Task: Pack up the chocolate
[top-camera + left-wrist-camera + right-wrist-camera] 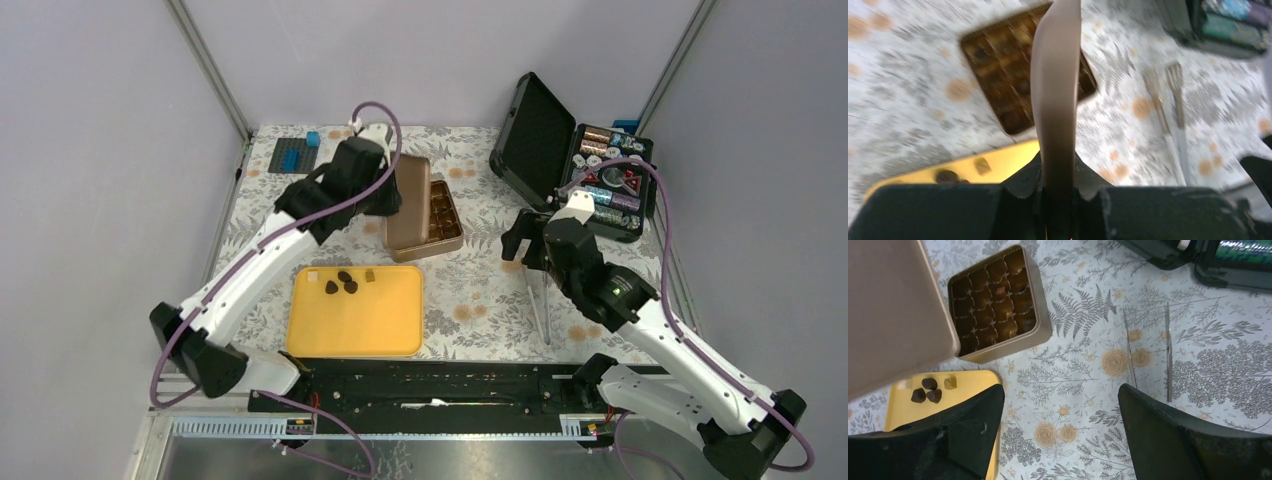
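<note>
I read left gripper (1058,186) clamped on the edge of the tan lid (1055,75), holding it upright at the left side of the open box (1040,315). Right gripper (1060,390) has jaws wide and empty, hovering above the tablecloth near the tongs (1168,355). Chocolate (343,282): dark pieces and tan squares at the far end of the yellow tray (350,325), near the box.

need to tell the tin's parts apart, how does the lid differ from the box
The lid is held on edge, pinched in the left gripper; the box lies flat on the table. The lid shows a plain smooth face; the box is open, showing a grid of compartments. Both are bronze-brown and rectangular.
</note>
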You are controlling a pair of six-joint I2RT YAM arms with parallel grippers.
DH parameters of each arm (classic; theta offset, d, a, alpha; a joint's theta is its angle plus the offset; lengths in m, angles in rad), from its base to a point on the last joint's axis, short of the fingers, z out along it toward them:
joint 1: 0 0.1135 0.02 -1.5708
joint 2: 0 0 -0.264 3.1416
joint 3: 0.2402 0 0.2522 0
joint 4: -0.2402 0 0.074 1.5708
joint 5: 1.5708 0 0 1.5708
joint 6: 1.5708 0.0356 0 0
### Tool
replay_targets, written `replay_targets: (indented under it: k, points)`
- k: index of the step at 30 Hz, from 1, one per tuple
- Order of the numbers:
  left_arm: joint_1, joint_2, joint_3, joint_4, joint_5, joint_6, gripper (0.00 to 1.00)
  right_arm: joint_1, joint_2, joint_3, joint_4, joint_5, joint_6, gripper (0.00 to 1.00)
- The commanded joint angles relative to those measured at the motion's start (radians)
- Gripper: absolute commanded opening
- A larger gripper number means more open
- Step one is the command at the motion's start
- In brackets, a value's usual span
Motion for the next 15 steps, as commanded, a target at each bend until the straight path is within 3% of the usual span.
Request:
replay_targets:
  k: [1, 6, 10, 15]
  points:
    - [-0.001, 0.109, 0.22, -0.054, -0.387, 0.167, 0.0, 0.007, -0.037, -0.012, -0.028, 0.085, -0.022, 0.91]
    - [-0.044, 0.267, 0.303, 0.056, -0.729, 0.386, 0.0, 0.005, -0.073, -0.004, -0.083, 0.112, -0.022, 0.91]
    - [-0.102, 0.364, 0.232, 0.338, -0.985, 0.671, 0.0, 0.006, -0.099, 0.007, -0.123, 0.142, -0.024, 0.92]
    - [-0.143, 0.411, 0.074, 0.715, -1.049, 0.971, 0.0, 0.006, -0.122, 0.009, -0.153, 0.174, -0.015, 0.92]
